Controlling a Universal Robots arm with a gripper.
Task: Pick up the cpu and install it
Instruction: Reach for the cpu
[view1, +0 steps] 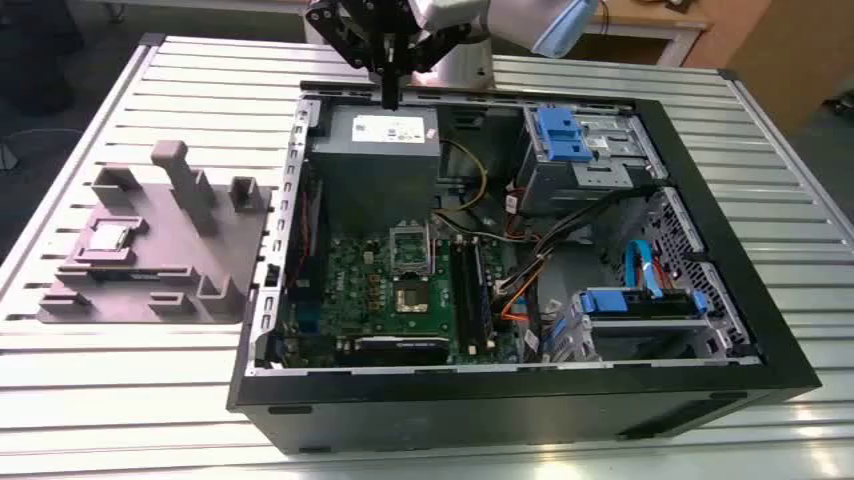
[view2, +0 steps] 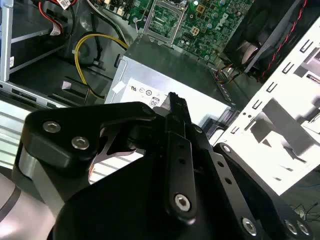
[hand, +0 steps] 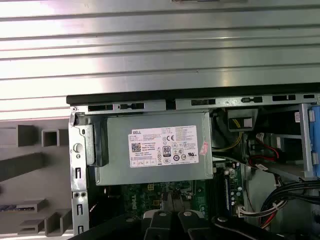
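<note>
We logged the gripper (view1: 390, 97) pressed together, empty, over the grey box (view1: 376, 145); the cpu (view1: 110, 237) lay at its eight o'clock in the exterior view, on the tray (view1: 174, 272).

Workshop: slatted metal table (view1: 134, 405), open computer (view1: 534, 400)

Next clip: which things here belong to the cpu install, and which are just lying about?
Job in hand:
cpu, lying in the grey tray
motherboard socket
gripper, shut, over the power supply box

Just there:
blue drive cage
yellow cable
slatted table
</note>
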